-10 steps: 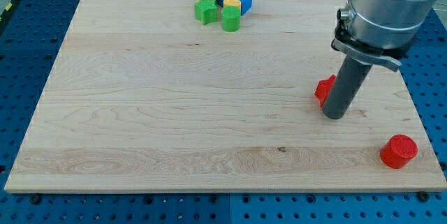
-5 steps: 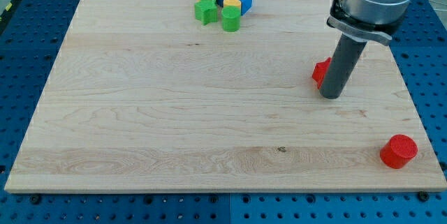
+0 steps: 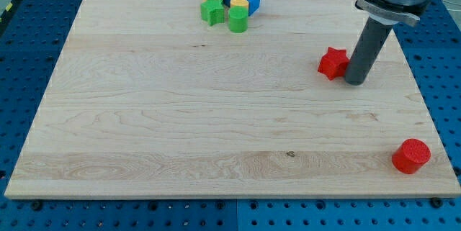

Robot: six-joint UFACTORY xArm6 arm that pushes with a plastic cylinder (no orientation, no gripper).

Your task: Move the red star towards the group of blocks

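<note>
Now my tip (image 3: 355, 81) rests just right of the red star (image 3: 332, 62), near the bench's (image 3: 144, 116) right edge. Far off, the group of blocks (image 3: 230, 6) sits by the top edge. No pincer shows.

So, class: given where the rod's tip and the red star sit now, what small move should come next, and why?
Probably a short push toward the view's upper left. My tip stands just at the right of the red star, while the group of blocks lies far off at the top, left of the star, so pushing from this side should send it that way.
</note>
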